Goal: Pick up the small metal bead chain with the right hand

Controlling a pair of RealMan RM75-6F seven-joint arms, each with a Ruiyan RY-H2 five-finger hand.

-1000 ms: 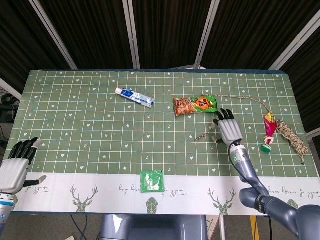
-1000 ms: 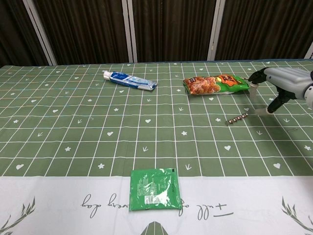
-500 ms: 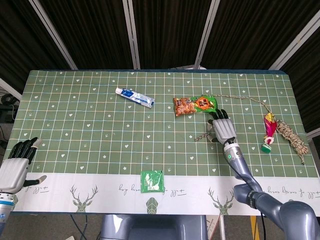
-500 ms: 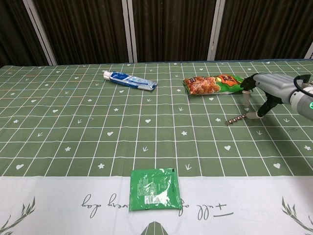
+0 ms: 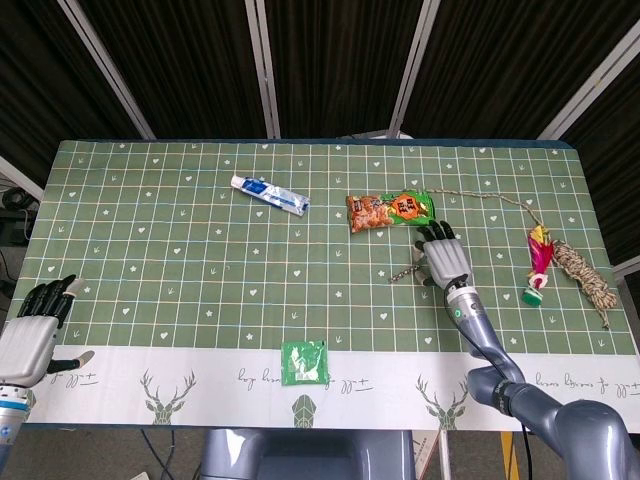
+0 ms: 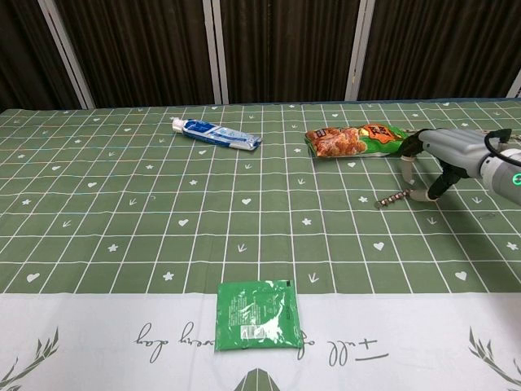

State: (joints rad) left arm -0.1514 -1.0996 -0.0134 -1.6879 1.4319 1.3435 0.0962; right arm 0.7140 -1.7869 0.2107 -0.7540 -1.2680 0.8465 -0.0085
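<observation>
The small metal bead chain (image 5: 405,272) (image 6: 393,197) lies flat on the green grid cloth, just below the snack bag. My right hand (image 5: 444,257) (image 6: 438,153) hovers over its right end, palm down and fingers apart. In the chest view a fingertip (image 6: 406,172) points down just above the chain and the thumb tip (image 6: 419,195) sits at the chain's right end. The chain is still lying on the table; nothing is held. My left hand (image 5: 32,327) rests open near the table's front left edge, seen only in the head view.
A snack bag (image 5: 391,210) (image 6: 359,138) lies just behind the chain. A toothpaste tube (image 5: 270,194) (image 6: 216,134) is at back left, a green sachet (image 5: 304,362) (image 6: 256,314) at front centre. A feather shuttlecock (image 5: 538,262) and coiled rope (image 5: 586,274) lie at the right.
My right hand has moved left and lower, from beside the chain's right end to right over it, with the thumb now at the chain. The chain and left hand have not moved.
</observation>
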